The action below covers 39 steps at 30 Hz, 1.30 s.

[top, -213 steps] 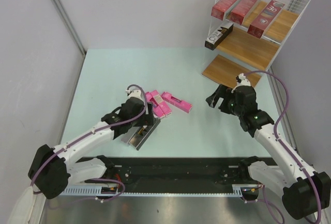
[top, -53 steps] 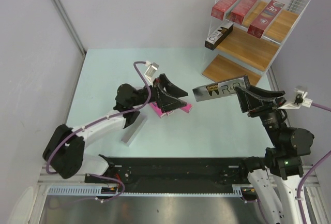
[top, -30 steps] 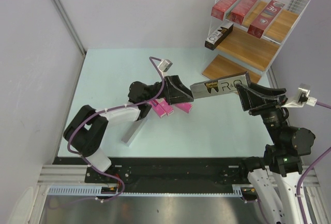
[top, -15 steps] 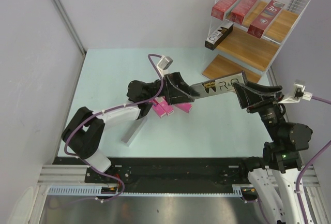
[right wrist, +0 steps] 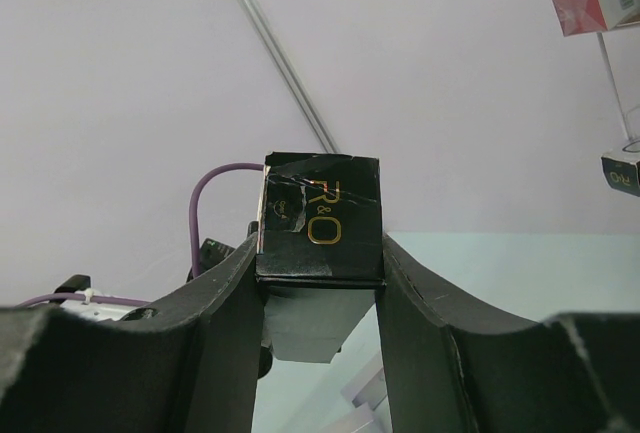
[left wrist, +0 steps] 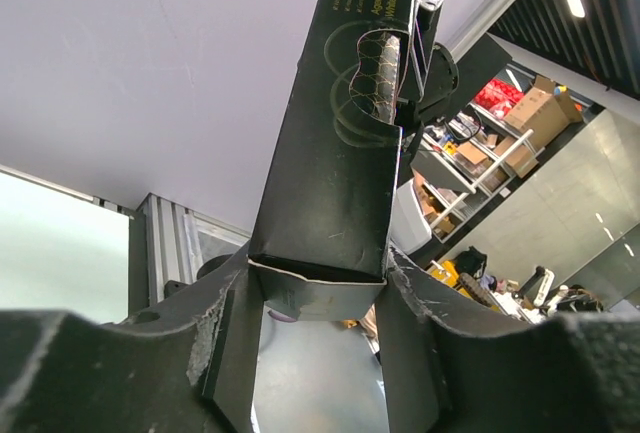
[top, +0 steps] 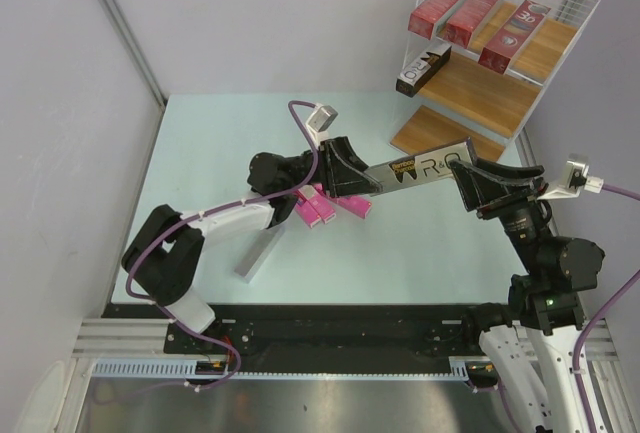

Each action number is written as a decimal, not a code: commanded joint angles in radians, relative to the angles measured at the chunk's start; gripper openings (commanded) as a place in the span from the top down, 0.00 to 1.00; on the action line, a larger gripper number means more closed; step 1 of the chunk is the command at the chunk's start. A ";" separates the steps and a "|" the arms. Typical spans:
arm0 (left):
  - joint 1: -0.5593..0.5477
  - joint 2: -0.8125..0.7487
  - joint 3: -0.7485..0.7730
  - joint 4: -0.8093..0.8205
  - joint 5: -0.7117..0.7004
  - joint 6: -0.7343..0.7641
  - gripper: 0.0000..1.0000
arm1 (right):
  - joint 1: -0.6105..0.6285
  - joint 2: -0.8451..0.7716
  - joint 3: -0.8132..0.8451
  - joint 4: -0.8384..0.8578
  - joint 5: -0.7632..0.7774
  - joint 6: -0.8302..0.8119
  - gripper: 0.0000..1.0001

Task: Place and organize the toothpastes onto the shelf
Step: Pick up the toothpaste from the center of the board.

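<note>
A silver-grey toothpaste carton [top: 420, 166] with black ends hangs tilted above the table, held at both ends. My left gripper [top: 365, 179] is shut on its left end and my right gripper [top: 462, 178] on its right end. In the left wrist view the carton [left wrist: 345, 153] sits tight between the fingers of the left gripper [left wrist: 318, 288]. In the right wrist view its black end [right wrist: 322, 218] fills the right gripper [right wrist: 320, 273]. Pink cartons [top: 318, 208] and one silver carton [top: 258, 253] lie on the table. The shelf [top: 500, 93] stands at the far right.
Three dark red cartons [top: 475, 11] lie side by side on the shelf's top board. A silver-and-black carton [top: 423, 68] sticks out from the middle board's left edge. The lowest board [top: 445, 133] is just behind the held carton. Grey walls close in both sides.
My left gripper reached the carton's left end and shut on it. The right gripper shut on the right end and the carton was lifted well up.
</note>
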 commanded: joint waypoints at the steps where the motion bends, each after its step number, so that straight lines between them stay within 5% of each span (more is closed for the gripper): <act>1: -0.012 -0.012 0.041 0.427 0.005 0.000 0.64 | 0.000 -0.008 0.039 0.022 0.013 -0.015 0.79; 16: 0.000 -0.013 0.034 0.427 -0.037 0.006 0.94 | 0.000 -0.031 0.037 -0.129 0.108 -0.108 0.40; 24: 0.046 -0.012 -0.050 0.384 -0.129 0.012 1.00 | 0.000 -0.037 0.039 -0.250 0.144 -0.179 0.01; 39: 0.040 -0.070 -0.271 -0.089 -0.494 0.118 1.00 | -0.002 -0.056 0.025 -0.508 0.256 -0.263 0.00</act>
